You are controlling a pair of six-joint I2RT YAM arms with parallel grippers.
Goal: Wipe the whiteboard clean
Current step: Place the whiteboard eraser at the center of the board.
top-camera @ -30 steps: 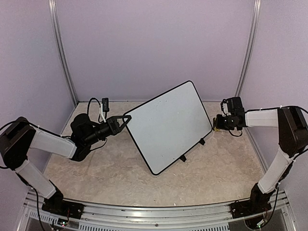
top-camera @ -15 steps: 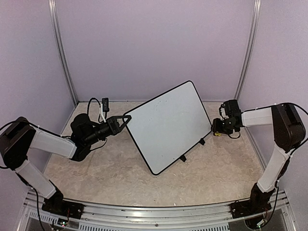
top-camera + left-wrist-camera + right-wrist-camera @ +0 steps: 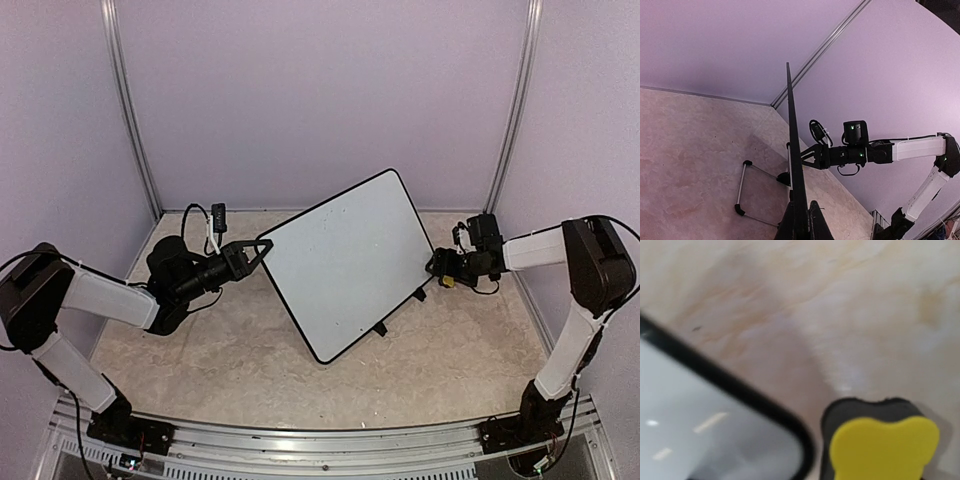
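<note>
The whiteboard (image 3: 345, 265) stands tilted on the table, its white face nearly bare of marks. My left gripper (image 3: 262, 245) is shut on its left edge; in the left wrist view the board's thin black edge (image 3: 792, 150) runs up from between my fingers (image 3: 816, 222). My right gripper (image 3: 437, 268) hangs low by the board's right lower corner, its jaws spread wide in the left wrist view (image 3: 805, 156). A yellow eraser (image 3: 885, 450) with a dark base lies on the table beside the board's rounded corner (image 3: 700, 440). A bit of its yellow shows under the gripper (image 3: 447, 282).
The board's wire stand (image 3: 742, 187) rests on the marble-patterned table (image 3: 230, 350) behind the board. Lilac walls close in the back and both sides, with metal posts (image 3: 130, 110) in the corners. A metal rail (image 3: 320, 445) runs along the near edge.
My right gripper has moved left and down to the board's right lower corner, and its jaws have spread apart. The left arm and the board have not moved.
</note>
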